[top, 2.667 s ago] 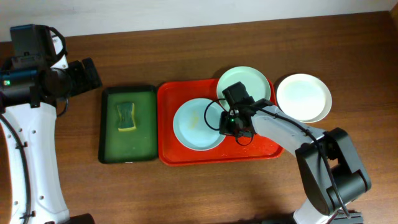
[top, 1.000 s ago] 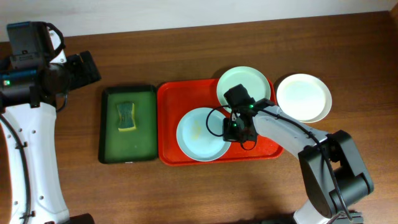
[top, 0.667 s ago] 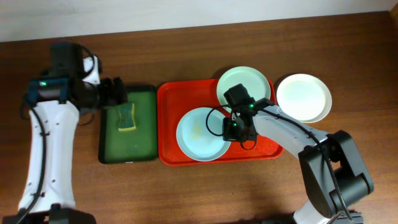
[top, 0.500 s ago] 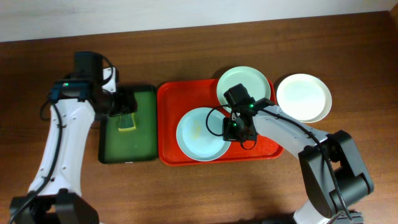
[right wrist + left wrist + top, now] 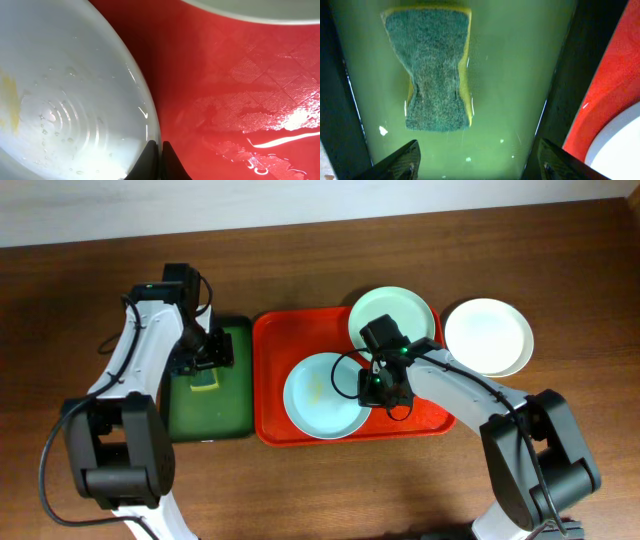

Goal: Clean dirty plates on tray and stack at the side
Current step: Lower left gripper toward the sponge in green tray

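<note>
Three plates were present: one pale blue plate (image 5: 322, 395), one mint plate (image 5: 392, 315) and one white plate (image 5: 488, 336). Two trays were present: one red tray (image 5: 272, 380) and one dark green tray (image 5: 235, 395). One sponge (image 5: 432, 75) was present. Two arms were present: left arm (image 5: 140, 355) and right arm (image 5: 460, 385).

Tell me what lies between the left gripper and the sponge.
Nothing solid. In the left wrist view, only the green tray's bare floor, with a few white flecks, shows between the open left gripper and the sponge.
</note>
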{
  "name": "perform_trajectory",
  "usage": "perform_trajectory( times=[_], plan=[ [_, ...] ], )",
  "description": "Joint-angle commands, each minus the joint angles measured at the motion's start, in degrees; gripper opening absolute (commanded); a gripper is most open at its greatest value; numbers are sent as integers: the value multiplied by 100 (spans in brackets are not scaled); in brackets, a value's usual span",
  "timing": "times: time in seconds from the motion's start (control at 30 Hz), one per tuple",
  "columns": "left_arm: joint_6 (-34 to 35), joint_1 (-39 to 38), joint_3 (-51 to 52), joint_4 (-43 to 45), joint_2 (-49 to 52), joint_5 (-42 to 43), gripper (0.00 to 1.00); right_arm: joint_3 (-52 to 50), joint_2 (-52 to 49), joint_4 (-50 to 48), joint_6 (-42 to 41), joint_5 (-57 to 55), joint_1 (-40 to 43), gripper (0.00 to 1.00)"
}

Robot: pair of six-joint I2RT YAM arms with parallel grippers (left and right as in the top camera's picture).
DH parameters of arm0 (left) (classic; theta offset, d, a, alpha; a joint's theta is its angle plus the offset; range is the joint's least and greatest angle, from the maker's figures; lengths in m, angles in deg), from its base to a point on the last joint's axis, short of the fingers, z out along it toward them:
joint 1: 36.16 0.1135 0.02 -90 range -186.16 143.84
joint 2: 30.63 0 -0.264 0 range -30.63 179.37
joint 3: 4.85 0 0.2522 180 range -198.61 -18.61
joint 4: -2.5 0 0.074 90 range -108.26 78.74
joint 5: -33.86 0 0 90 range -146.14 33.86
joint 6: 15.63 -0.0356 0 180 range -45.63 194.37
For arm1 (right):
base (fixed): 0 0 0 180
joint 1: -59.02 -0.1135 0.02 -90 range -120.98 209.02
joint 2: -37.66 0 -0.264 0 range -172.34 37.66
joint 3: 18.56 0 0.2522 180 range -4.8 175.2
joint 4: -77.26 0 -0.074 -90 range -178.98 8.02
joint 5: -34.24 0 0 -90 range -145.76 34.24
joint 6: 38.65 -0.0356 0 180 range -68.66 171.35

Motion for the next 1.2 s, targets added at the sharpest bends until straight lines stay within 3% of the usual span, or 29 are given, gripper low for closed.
perform_trajectory(
  times=[0.0, 0.47, 0.9, 1.03, 1.17],
  plan=[
    [-50, -4, -109, 138, 59, -63, 70, 87, 122, 4, 44, -74, -20, 4],
    [-50, -20, -35, 1001, 306, -63, 70, 87, 122, 4, 44, -96, -20, 4],
    [-52, -20, -35, 1257, 748, -284, 71, 87, 122, 4, 48, -98, -22, 4],
    [-55, -17, -35, 1257, 750, -428, 64, 87, 122, 4, 68, -96, -22, 4],
    [-247, -17, -184, 1075, 743, -426, 64, 87, 122, 7, 68, -96, -22, 4]
  ],
)
